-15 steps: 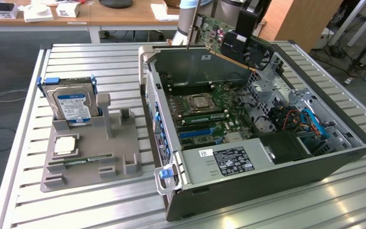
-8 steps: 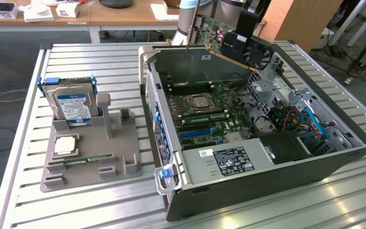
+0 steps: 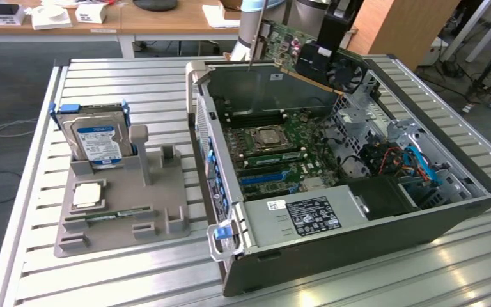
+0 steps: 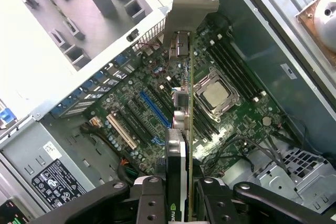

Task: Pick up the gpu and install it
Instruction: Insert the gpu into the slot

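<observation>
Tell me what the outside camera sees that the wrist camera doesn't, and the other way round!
Exterior view's extras: the gpu from its broad side, with its green board and black fan, held up over the open computer case. Wooden desks stand behind.

Wrist view's extras: the gripper clamped on the gpu, and a look straight down the card's thin edge to its metal bracket.

Shared: the gpu, the motherboard, its processor socket and the power supply.
</observation>
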Available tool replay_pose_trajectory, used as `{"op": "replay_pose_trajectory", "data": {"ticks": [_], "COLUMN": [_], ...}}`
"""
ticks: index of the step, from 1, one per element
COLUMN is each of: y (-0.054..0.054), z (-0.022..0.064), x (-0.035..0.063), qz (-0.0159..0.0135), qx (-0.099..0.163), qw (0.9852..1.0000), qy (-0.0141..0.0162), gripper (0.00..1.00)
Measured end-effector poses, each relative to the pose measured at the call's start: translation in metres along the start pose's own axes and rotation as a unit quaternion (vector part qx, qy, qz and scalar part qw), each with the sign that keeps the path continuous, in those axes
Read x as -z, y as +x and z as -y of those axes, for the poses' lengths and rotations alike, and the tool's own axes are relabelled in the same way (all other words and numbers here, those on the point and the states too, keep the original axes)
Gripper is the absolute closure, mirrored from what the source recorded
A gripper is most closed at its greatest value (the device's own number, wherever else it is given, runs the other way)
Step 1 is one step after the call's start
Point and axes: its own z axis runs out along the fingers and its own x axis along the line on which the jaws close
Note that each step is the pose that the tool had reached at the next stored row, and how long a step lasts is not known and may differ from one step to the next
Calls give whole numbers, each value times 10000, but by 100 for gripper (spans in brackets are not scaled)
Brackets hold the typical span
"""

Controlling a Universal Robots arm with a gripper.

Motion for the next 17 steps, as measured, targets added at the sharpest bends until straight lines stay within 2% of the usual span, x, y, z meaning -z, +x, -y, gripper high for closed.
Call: {"op": "replay_pose_trajectory", "data": {"ticks": [10, 17], "y": [0, 0], "z": [0, 0], "x": [0, 0], "qz": [-10, -21], "qx": [230, 499], "qw": [9997, 9988], "qy": [-5, -12], "gripper": [72, 72]}}
